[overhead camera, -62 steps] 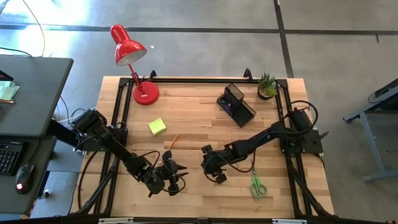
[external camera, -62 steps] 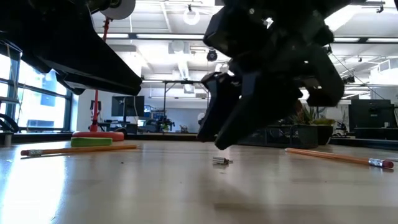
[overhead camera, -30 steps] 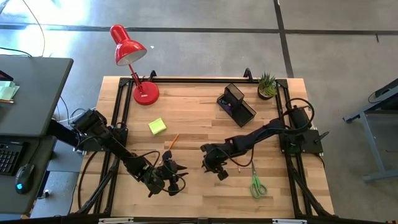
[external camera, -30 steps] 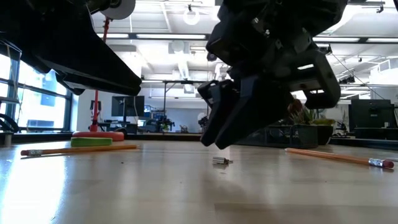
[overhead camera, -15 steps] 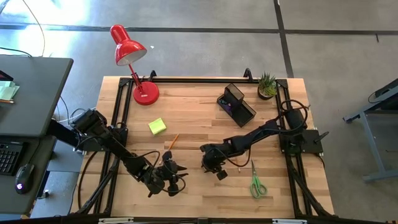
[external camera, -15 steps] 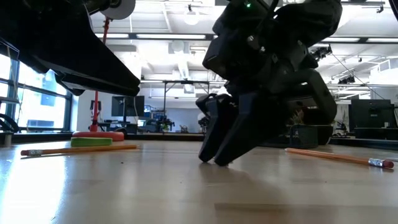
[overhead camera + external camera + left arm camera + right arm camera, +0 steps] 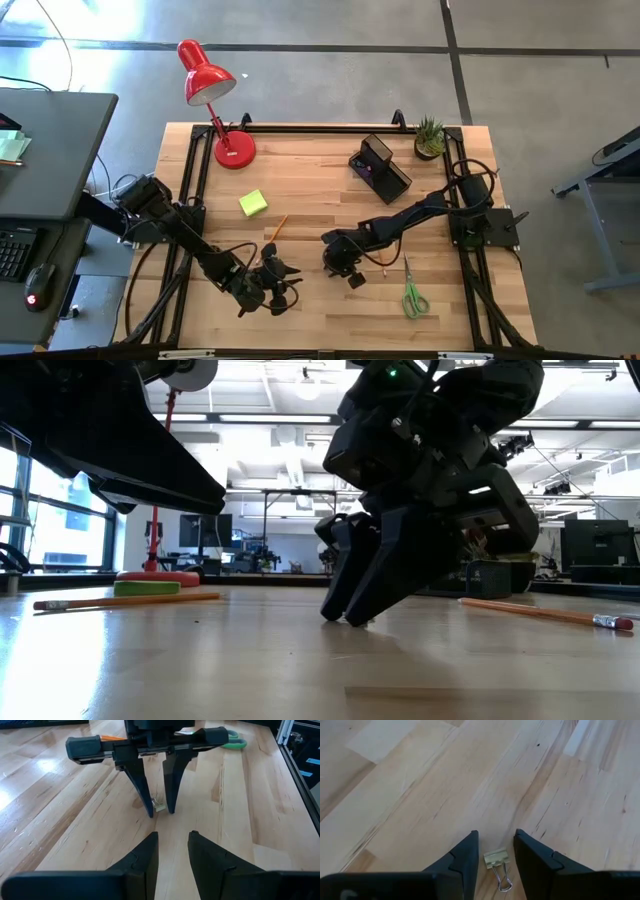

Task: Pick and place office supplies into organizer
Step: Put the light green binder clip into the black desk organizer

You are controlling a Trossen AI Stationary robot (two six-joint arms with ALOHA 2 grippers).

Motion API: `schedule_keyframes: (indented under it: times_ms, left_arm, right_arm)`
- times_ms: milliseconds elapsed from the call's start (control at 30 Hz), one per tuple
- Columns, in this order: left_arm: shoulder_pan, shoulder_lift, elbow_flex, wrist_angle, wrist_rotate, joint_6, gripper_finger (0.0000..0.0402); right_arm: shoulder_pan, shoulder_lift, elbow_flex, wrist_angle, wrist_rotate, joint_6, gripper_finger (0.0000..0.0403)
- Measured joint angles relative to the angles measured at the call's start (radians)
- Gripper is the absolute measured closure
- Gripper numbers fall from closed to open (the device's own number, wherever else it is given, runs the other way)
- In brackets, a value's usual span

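The right gripper [image 7: 493, 851] is down at the light wooden table [image 7: 320, 190] near its middle, jaws parted with a small gold binder clip [image 7: 496, 858] lying between them, not clamped yet. The left gripper [image 7: 172, 851] sits just left of it, low over the near part, jaws apart and holding nothing. The black wire-mesh organizer [image 7: 380, 168] sits far right, beside the small green potted plant [image 7: 430, 137].

Narrow gap btwn the two grippers; wide bare wood across table [image 7: 320, 175] centre, free to pass. Obstacles: organizer [image 7: 380, 168] + plant [image 7: 430, 137] at far right, red lamp [image 7: 215, 100] far left; sticky-note block [image 7: 253, 203], pencil [image 7: 278, 227], scissors [image 7: 413, 295] lie flat.
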State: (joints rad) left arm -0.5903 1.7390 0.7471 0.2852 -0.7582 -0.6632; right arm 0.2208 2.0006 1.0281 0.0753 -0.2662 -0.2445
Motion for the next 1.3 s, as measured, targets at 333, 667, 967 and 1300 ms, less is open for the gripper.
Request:
schedule_keyframes:
  times_ms: [333, 667, 967, 1300]
  left_arm:
    - [0.000, 0.000, 0.000, -0.002, 0.006, 0.000, 0.0309]
    - [0.000, 0.000, 0.000, -0.002, 0.006, 0.000, 0.0309]
    - [0.000, 0.000, 0.000, -0.002, 0.006, 0.000, 0.0309]
    - [0.000, 0.000, 0.000, -0.002, 0.006, 0.000, 0.0309]
  right_arm:
    - [-0.005, 0.000, 0.000, -0.024, -0.022, 0.008, 0.0289]
    - [-0.006, 0.000, -0.004, -0.038, -0.027, 0.018, 0.0289]
    - [-0.004, 0.000, -0.004, -0.042, 0.004, 0.017, 0.0289]
    - [-0.004, -0.003, -0.004, -0.037, 0.026, 0.011, 0.0326]
